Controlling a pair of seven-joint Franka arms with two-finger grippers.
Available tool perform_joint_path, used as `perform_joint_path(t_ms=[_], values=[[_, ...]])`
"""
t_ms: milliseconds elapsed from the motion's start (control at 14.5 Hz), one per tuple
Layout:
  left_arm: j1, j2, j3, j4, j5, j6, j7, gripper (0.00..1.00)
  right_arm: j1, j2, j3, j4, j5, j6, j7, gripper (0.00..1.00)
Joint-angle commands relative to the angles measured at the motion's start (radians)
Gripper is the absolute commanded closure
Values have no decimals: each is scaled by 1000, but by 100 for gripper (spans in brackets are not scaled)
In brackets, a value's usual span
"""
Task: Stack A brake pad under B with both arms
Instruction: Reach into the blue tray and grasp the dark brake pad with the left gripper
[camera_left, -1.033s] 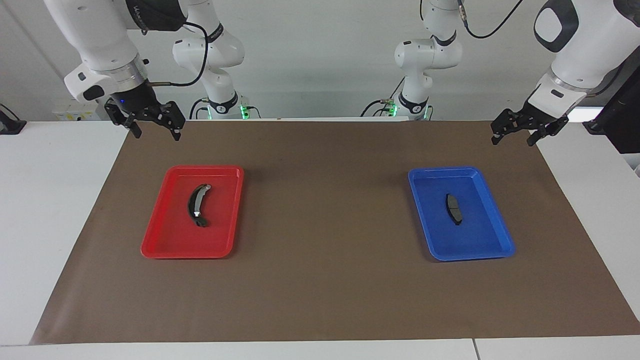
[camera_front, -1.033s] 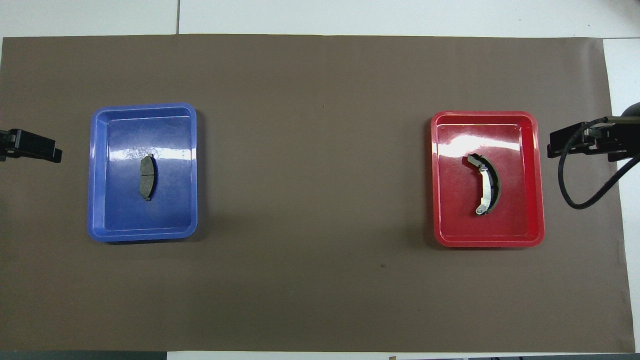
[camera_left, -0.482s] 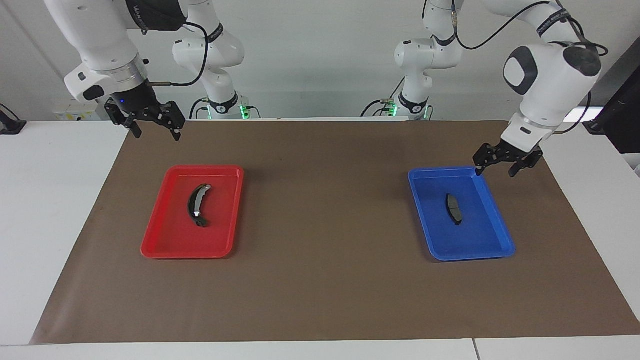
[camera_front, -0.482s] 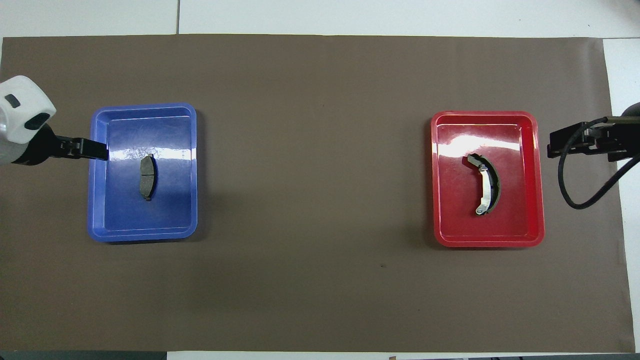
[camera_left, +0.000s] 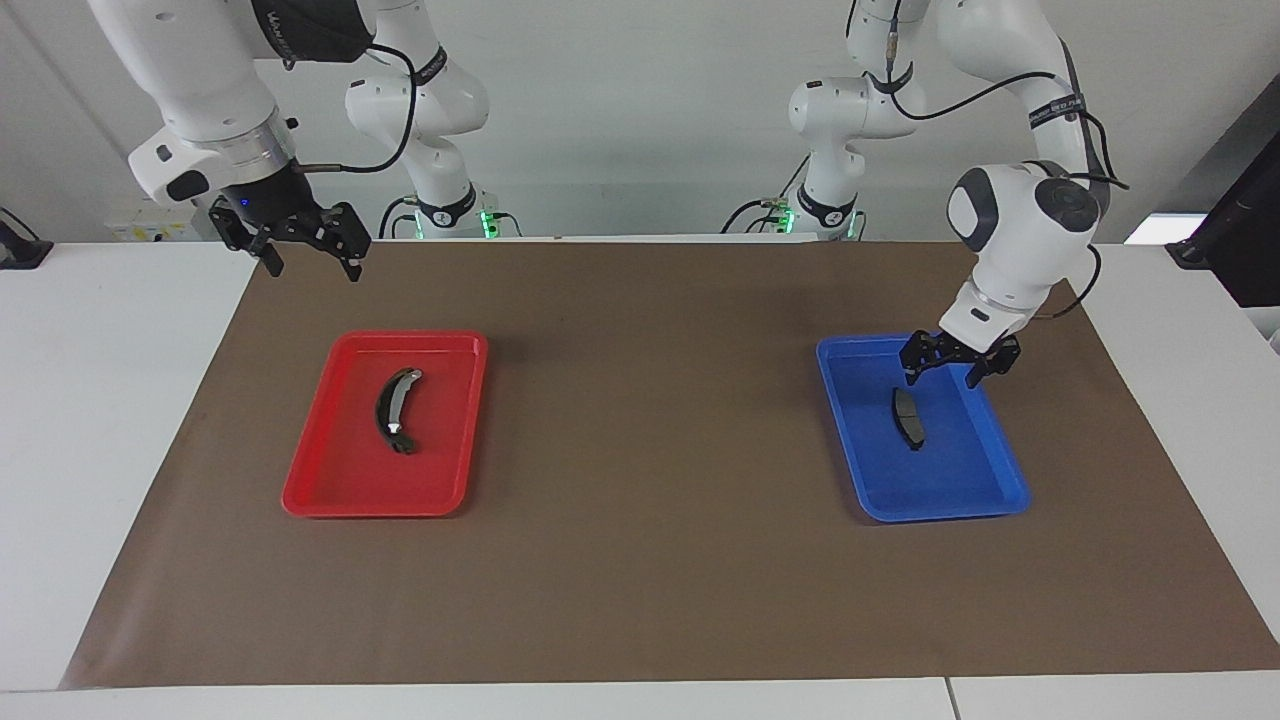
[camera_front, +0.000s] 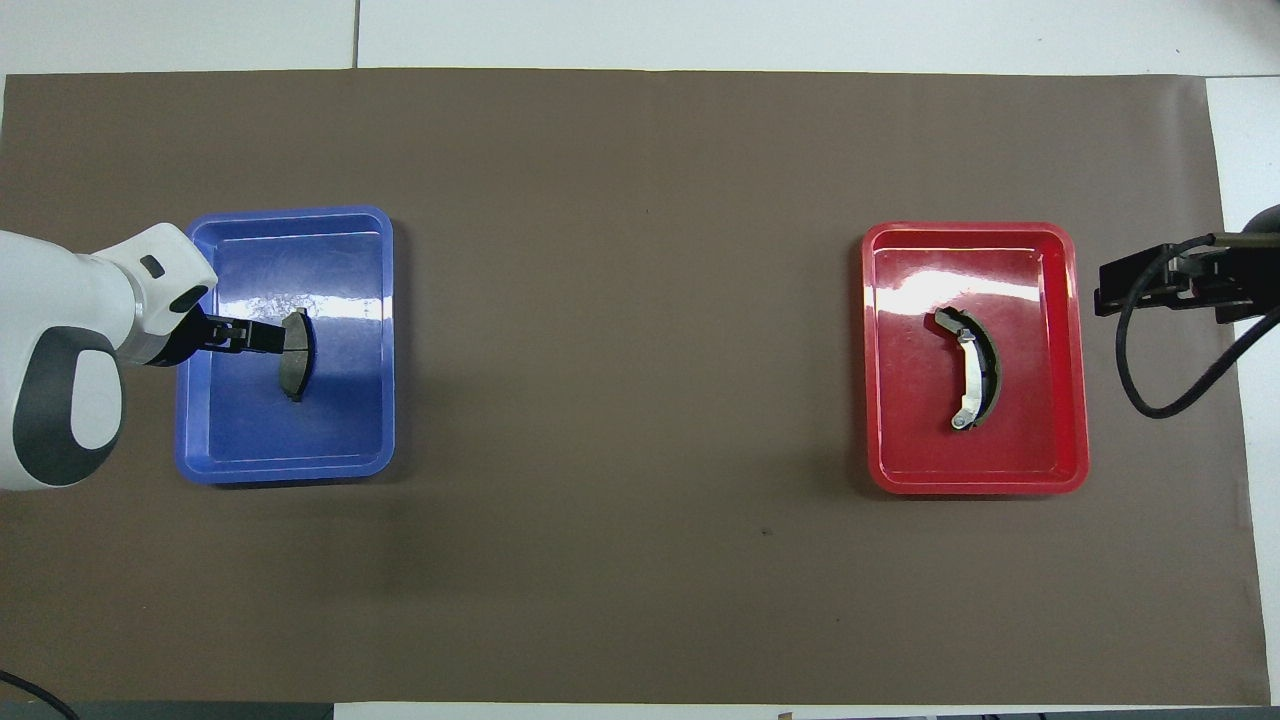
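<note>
The left gripper (camera_left: 952, 371), fingers apart, hangs over the short dark grey pad (camera_left: 907, 417) in the blue plastic tray (camera_left: 985, 480), poised to grasp; the right gripper (camera_left: 305, 253), fingers apart, waits.

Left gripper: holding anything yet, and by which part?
Nothing held. The left gripper hangs open over the blue tray, above the A brake pad, which lies flat.

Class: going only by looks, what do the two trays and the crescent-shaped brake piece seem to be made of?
Blue tray and red tray: probably glossy moulded plastic, given the bright glare on their floors. Crescent-shaped brake piece: seemingly a silvery metal strip against a dull black lining, perhaps friction material.
</note>
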Motion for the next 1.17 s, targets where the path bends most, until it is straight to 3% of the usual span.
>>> perform_joint_path(t_ms=[0, 344, 757, 895, 1101], values=[[-10, 33, 9, -51, 13, 118, 5, 2, -5, -6, 8, -10, 5, 7, 7, 0], [-10, 84, 9, -110, 13, 248, 7, 3, -5, -6, 8, -10, 5, 7, 7, 0], [-28, 144, 9, -111, 13, 291, 8, 3, -5, -6, 8, -10, 5, 7, 7, 0], [-28, 144, 10, -107, 13, 290, 8, 10, -5, -6, 8, -10, 5, 7, 7, 0], [-28, 139, 10, -99, 13, 284, 8, 32, -4, -6, 8, -10, 5, 7, 7, 0]])
